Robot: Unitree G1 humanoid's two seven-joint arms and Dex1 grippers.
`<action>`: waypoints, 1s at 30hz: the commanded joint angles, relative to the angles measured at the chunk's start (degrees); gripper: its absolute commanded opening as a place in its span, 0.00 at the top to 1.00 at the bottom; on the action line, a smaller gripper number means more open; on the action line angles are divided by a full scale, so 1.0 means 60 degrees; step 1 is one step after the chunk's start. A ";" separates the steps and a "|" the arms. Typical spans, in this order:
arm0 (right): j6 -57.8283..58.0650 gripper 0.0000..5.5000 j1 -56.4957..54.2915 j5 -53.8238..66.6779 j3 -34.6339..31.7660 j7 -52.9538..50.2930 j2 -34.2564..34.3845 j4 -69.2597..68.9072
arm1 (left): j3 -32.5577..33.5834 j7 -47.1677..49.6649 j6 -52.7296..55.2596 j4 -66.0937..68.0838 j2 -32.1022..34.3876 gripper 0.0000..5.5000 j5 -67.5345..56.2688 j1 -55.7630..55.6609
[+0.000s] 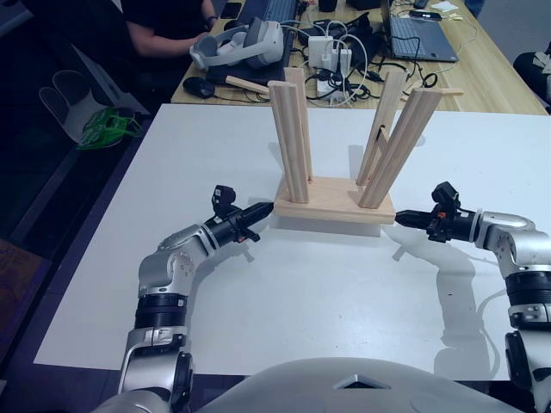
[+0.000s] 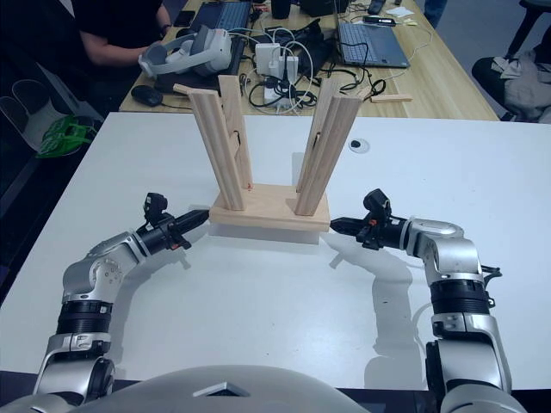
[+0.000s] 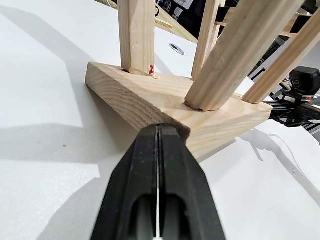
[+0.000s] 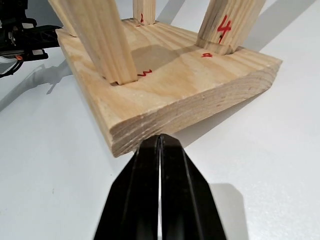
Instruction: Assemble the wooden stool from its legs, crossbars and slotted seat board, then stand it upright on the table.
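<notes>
Now legs (image 1: 291,138) stand slotted in seat board (image 1: 331,205).

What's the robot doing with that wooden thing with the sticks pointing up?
The robot is putting together a wooden stool. Right now it is held upside down just above the white table, with the seat board flat and the legs sticking up. The left gripper and the right gripper are both shut, each with its tip at an opposite end of the seat board. The stool is not yet stood upright.

White table (image 1: 301,292), wooden seat board (image 1: 331,208) held flat just above its middle
</notes>
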 commanded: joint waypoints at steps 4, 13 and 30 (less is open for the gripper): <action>0.0312 1.00 -0.0155 0.0697 0.0021 0.0177 0.0221 -0.1015 | -0.0332 -0.0353 0.0226 -0.0482 -0.0174 1.00 -0.0385 -0.0149; 0.0401 1.00 -0.0080 0.0659 0.0036 0.0158 0.0248 -0.1179 | -0.0375 -0.0304 0.0207 -0.0503 -0.0168 1.00 -0.0397 -0.0122; -0.0100 1.00 -0.0129 0.0247 0.0368 0.0023 0.0164 -0.0915 | -0.0403 -0.0004 0.0000 -0.0121 -0.0172 1.00 -0.0031 -0.0198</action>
